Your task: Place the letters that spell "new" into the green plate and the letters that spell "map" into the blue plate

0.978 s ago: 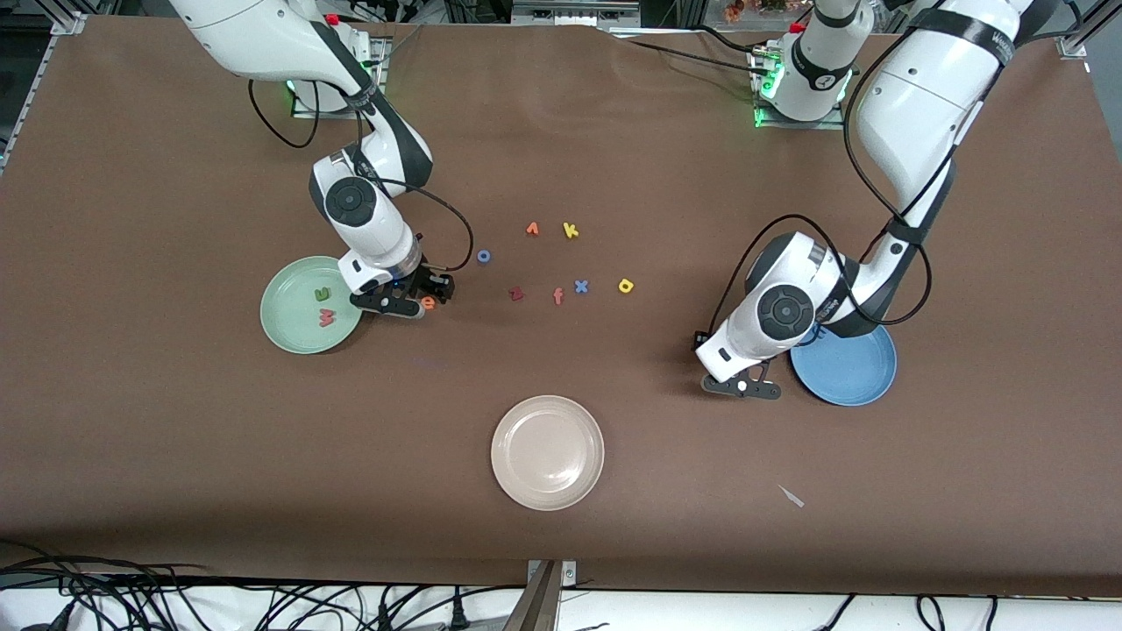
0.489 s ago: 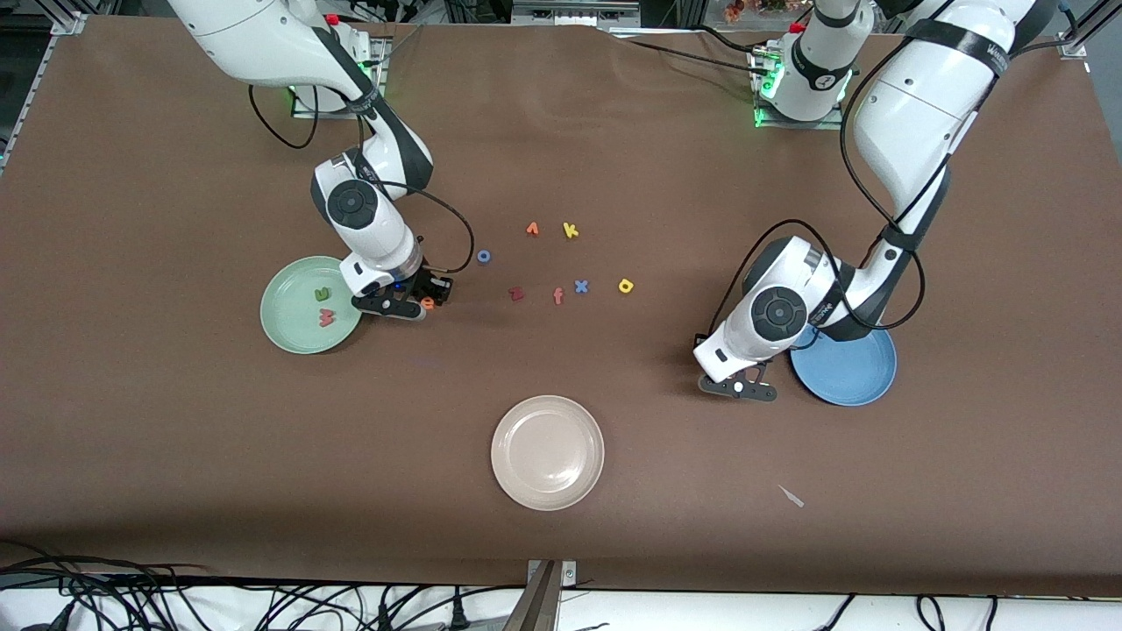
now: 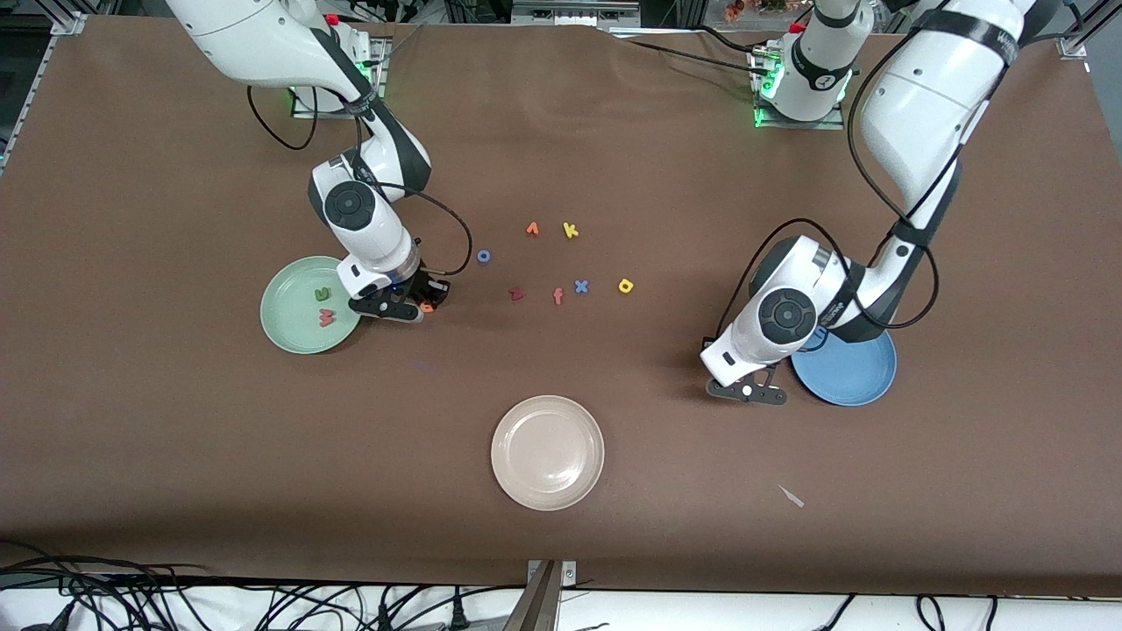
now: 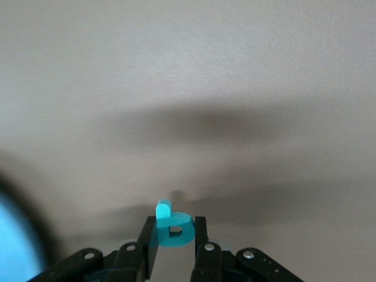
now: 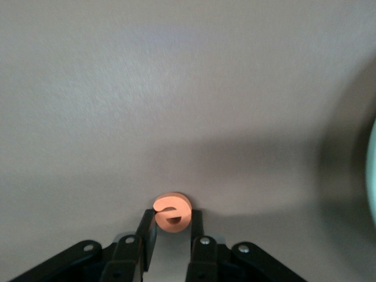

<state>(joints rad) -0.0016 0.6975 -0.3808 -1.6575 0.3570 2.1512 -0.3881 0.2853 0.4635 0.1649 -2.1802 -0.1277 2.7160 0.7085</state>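
My right gripper (image 3: 424, 307) is down beside the green plate (image 3: 289, 337) and is shut on the orange e (image 5: 176, 205), which sits between its fingertips in the right wrist view, where the gripper (image 5: 173, 214) points at bare cloth. An olive n (image 3: 323, 294) and a salmon w (image 3: 326, 316) lie in that plate. My left gripper (image 3: 745, 391) is next to the blue plate (image 3: 855, 377). It (image 4: 175, 221) is shut on the teal p (image 4: 163, 212). A yellow o (image 3: 626, 286) lies on the cloth mid-table.
Loose letters lie mid-table: a blue o (image 3: 483, 256), an orange letter (image 3: 532, 229), a yellow k (image 3: 571, 230), a dark red z (image 3: 516, 294), an orange f (image 3: 557, 296) and a blue x (image 3: 581, 286). A beige plate (image 3: 548, 486) sits nearer the camera.
Both grippers have closed: the right on the orange e, the left on the teal p. The left hand has shifted slightly toward the blue plate.
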